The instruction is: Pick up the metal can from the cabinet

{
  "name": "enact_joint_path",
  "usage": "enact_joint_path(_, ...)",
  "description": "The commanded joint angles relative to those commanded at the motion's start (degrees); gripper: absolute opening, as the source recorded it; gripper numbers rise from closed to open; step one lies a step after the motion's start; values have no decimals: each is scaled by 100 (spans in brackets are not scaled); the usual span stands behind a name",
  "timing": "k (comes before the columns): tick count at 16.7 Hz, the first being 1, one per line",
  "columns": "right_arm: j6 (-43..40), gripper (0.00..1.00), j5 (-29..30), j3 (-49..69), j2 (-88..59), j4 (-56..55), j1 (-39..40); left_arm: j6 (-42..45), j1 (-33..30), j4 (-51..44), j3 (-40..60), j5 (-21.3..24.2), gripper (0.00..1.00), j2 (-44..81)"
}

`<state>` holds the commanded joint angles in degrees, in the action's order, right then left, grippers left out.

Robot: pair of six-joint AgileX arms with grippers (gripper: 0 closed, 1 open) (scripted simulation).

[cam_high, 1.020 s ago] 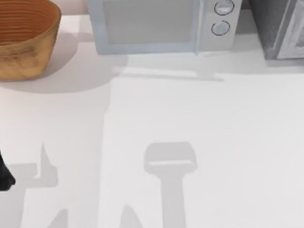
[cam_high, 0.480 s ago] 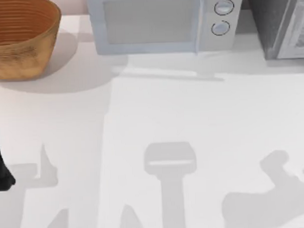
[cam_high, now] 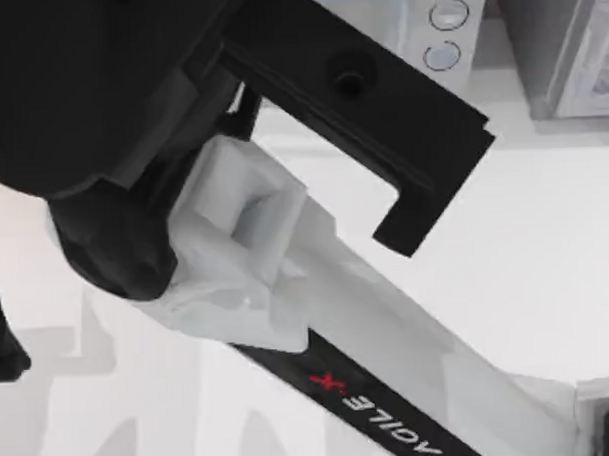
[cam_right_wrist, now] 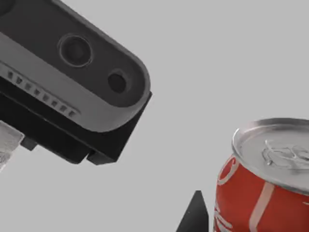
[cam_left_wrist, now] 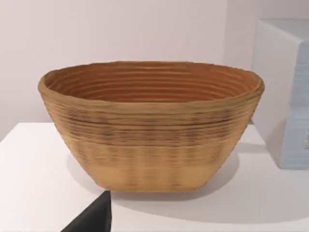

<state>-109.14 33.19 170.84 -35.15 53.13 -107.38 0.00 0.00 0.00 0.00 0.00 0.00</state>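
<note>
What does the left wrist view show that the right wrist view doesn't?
The left wrist view alone shows a woven basket standing on the white table, with the pale side of the microwave beside it. The right wrist view alone shows the red can with its silver top, and a dark and grey camera housing against a plain grey background. Nothing recognisable appears in both: no object is common to the two views.

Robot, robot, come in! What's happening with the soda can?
Right arm swung high across the table, close under the top camera. Metal can upright beside right gripper, grip unconfirmed. Left arm parked at left edge, facing basket.
</note>
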Motion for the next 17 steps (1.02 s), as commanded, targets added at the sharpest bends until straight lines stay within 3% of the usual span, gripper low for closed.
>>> enact_joint_path(10,-4551,0,1463,8543,-1084,1894,-5065,0,0,0,0,0,100,0)
enact_joint_path(17,-6538,0,2111,12715,-1440,2610,-7489,0,0,0,0,0,100,0)
